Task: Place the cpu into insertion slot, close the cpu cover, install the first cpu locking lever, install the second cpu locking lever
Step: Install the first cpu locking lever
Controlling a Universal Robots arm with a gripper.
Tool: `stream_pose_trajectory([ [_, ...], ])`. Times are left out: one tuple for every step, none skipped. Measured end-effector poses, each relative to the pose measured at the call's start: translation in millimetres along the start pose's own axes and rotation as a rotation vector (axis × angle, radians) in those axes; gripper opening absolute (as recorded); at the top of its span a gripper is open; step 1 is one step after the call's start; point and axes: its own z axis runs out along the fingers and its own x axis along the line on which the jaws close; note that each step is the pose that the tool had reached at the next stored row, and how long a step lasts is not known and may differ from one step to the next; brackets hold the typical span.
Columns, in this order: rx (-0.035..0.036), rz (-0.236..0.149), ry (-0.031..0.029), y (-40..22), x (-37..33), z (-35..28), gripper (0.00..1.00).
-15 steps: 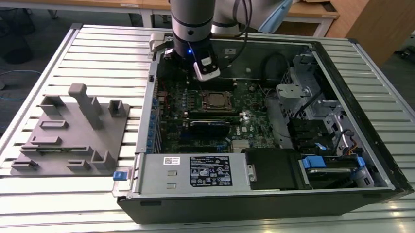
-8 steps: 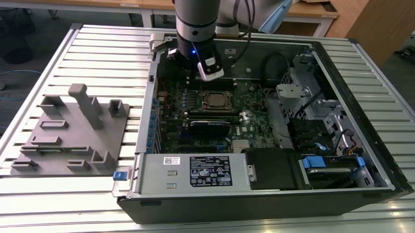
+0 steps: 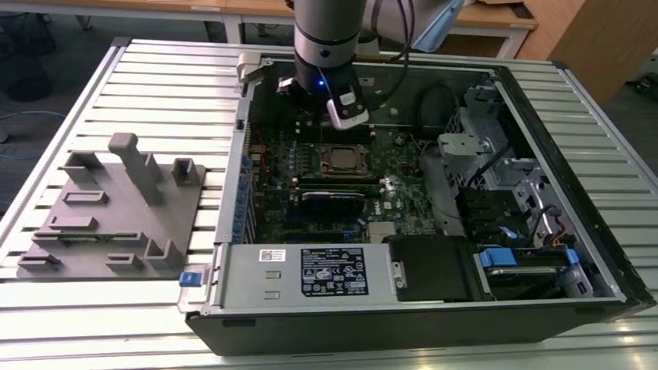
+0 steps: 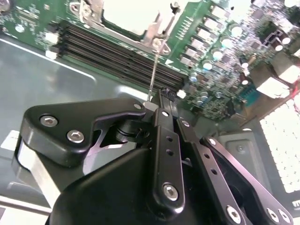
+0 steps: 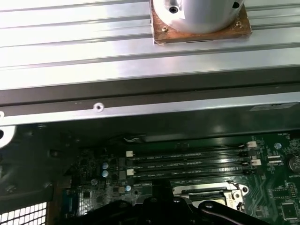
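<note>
Grey fixture (image 3: 113, 208): well apart from the gripper (image 3: 349, 117), toward the exterior view's left.
Board (image 3: 277, 181): green, inside the open case (image 3: 411, 324), under the gripper.
Gripper: fingers pressed together in the second wrist view, with nothing plainly between them.
Slot (image 3: 344, 158): just beside the gripper, on its near side in the exterior view.
Cpu (image 4: 125, 14): sits in the slot, and its pale top shows through the cut-out.
Cover (image 4: 149, 33): it seems to lie flat over the cpu.
Lever (image 4: 154, 72): thin rod whose long axis runs from the slot's corner straight to the fingertips. Its end is touching or just beside them, and I cannot tell if it is pinched.
Drive cage (image 3: 483, 146): well apart, toward the exterior view's right.
</note>
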Motion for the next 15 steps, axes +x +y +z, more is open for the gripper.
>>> stream_pose_trajectory([
  [0.0001, 0.000, 0.0000, 0.2, -2.0, 0.1, 0.11],
  [0.0001, 0.000, 0.0001, 0.3, -3.8, 0.1, 0.11],
  [0.0001, 0.000, 0.0000, 0.4, -5.2, 0.2, 0.11],
  [0.0001, 0.000, 0.0000, 0.6, -6.9, 0.3, 0.11],
  [0.0002, 0.000, 0.0000, 0.7, -8.5, 0.4, 0.11],
  [0.0003, 0.000, 0.0001, 0.8, -9.6, 0.4, 0.11],
  [0.0003, 0.000, 0.0001, 0.8, -10.0, 0.4, 0.11],
  [0.0002, 0.000, 0.0000, 0.8, -10.0, 0.5, 0.11],
  [0.0003, 0.000, 0.0000, 0.8, -10.1, 0.5, 0.11],
  [0.0003, 0.000, -0.0001, 0.9, -10.2, 0.5, 0.11],
  [0.0004, 0.000, 0.0000, 0.9, -10.2, 0.5, 0.11],
  [0.0003, 0.000, 0.0000, 0.9, -10.2, 0.5, 0.11],
  [0.0004, 0.000, 0.0000, 0.9, -10.3, 0.5, 0.11],
  [0.0004, 0.000, 0.0000, 0.9, -10.3, 0.5, 0.11],
  [0.0004, 0.000, 0.0000, 0.9, -10.3, 0.5, 0.11],
])
